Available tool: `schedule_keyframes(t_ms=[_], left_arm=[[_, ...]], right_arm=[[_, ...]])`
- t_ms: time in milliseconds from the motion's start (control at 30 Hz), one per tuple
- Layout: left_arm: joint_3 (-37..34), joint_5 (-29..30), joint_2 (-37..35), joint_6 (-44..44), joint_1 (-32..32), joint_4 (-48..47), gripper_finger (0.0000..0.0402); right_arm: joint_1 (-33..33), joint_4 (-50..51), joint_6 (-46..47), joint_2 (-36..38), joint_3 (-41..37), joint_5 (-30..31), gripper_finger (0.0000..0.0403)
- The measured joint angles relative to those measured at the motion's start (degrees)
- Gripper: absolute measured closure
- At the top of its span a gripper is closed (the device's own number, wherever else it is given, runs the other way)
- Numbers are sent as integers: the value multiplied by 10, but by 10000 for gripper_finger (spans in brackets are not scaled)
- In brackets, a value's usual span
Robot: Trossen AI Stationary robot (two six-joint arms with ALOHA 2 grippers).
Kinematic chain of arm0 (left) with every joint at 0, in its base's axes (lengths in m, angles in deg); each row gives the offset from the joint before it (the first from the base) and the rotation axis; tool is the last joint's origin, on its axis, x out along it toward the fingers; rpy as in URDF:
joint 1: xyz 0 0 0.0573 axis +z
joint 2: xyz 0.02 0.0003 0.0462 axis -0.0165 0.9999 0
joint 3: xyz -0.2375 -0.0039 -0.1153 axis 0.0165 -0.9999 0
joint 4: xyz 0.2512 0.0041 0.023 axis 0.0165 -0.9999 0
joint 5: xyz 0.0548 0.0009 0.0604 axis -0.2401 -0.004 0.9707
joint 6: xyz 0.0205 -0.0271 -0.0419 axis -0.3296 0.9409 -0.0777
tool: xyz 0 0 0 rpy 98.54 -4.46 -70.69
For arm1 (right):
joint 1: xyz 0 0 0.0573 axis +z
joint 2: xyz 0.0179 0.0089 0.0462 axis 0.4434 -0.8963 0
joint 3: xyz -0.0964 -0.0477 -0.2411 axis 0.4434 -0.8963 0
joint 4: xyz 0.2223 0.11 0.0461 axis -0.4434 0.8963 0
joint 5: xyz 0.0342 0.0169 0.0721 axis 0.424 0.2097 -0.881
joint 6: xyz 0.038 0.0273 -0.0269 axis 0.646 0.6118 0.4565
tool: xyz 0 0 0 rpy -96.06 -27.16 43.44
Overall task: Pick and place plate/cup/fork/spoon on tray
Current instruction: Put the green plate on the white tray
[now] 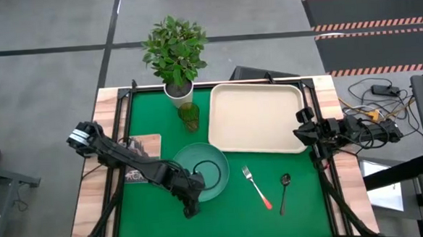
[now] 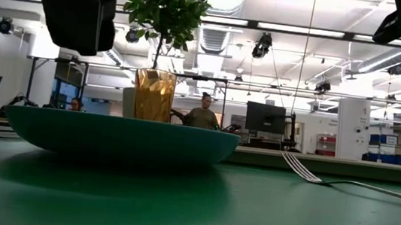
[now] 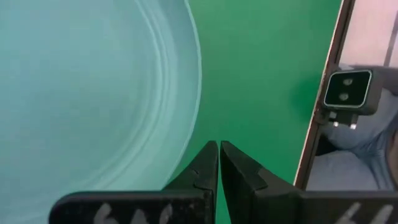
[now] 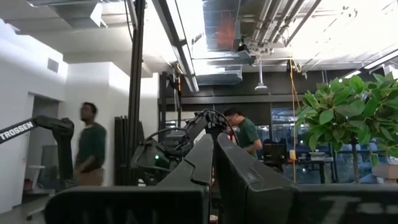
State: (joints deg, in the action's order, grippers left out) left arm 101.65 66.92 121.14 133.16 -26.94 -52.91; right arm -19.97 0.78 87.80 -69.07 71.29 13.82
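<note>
Lower left of centre in the high view lies the round, shallow, pale teal-green plate point(image 1: 201, 171), flat on the green surface point(image 1: 310, 208) and right next to the large cream-beige rectangular tray point(image 1: 257, 117), which sits bare in the upper middle. The plate looks rigid and smooth, likely light but slippery, with a thin raised rim and no handle; that rim is the only sensible place to pinch, one finger over the lip and one beneath. Its low profile in the low view suggests getting a finger under the edge will be awkward, and a pinch on one side would let it tilt.

The left tool point(image 1: 191, 205) sits at the plate's lower left edge; in the left wrist view its two dark fingers point(image 3: 204, 167) are pressed together just beside the rim, holding nothing.

Above the plate stands the small see-through tinted tumbler point(image 1: 189, 116), close to the white pot of a leafy green plant point(image 1: 175, 51). To the right of the plate lie the slim fork with silver tines and red-orange handle point(image 1: 257, 188) and, further right, the small dark spoon point(image 1: 284, 192), both on the surface below the tray.

The right tool point(image 1: 302, 125) waits at the tray's right edge, raised, its fingers closed on nothing.
</note>
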Motion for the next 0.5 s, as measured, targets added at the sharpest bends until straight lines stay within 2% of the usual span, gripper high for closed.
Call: schedule_keyframes(t_ms=[267, 367, 500], left_arm=[[-3, -4, 0, -33, -1, 0, 391], [-6, -11, 0, -36, -4, -1, 365], [-10, -3, 0, -58, -13, -1, 309]], right_arm=[[0, 1, 2, 0, 0, 0, 394], [0, 1, 1, 0, 0, 0, 394], [0, -1, -11, 0, 0, 0, 394]])
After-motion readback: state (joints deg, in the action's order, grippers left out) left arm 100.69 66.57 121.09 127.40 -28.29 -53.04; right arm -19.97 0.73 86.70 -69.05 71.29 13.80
